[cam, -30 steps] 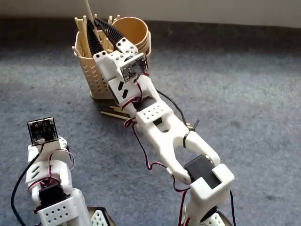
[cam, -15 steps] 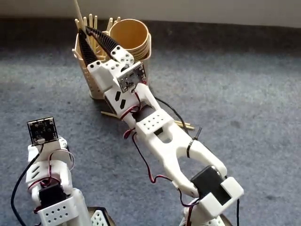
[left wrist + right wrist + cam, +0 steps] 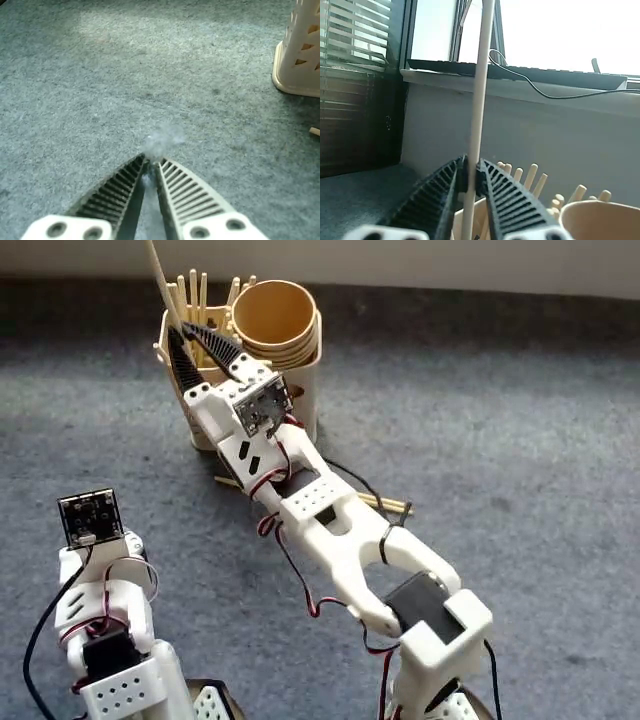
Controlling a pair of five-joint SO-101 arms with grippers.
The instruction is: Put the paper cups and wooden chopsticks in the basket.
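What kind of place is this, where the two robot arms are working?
Probably an ordinary indoor room, perhaps an office or a home. The ground is a grey carpet-like surface, and behind it there is a bright window with slatted blinds and a sill carrying a cable.

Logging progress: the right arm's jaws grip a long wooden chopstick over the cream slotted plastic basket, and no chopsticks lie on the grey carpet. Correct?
Not quite: the high view shows thin wooden chopsticks on the grey carpet beside the cream slotted plastic basket, under the right arm. Otherwise right: the right gripper grips a long wooden chopstick in its jaws over it.
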